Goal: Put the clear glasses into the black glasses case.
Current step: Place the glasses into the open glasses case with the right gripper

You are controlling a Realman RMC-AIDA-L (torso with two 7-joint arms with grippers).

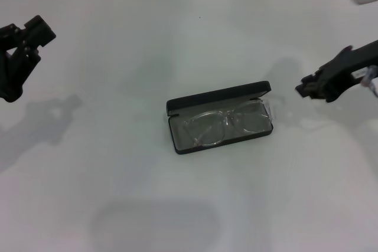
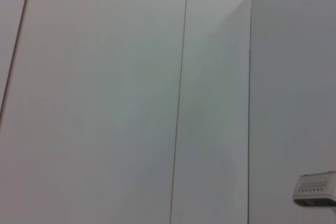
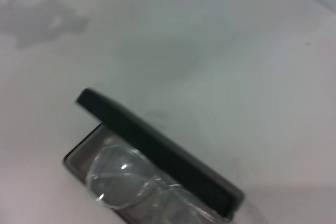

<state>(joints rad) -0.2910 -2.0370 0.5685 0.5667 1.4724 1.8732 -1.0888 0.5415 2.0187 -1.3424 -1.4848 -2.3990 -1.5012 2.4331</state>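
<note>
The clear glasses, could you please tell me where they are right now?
In the head view the clear glasses lie inside the open black case at the middle of the white table, nearer the right tool than the left tool.

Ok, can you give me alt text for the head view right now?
The clear glasses lie inside the open black glasses case at the middle of a white table, lid raised at the far side. The left gripper hangs at the left edge, the right gripper to the case's right, neither touching anything.

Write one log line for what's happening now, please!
clear glasses: inside open black glasses case | left gripper: parked, far left | right gripper: off case's right
</note>
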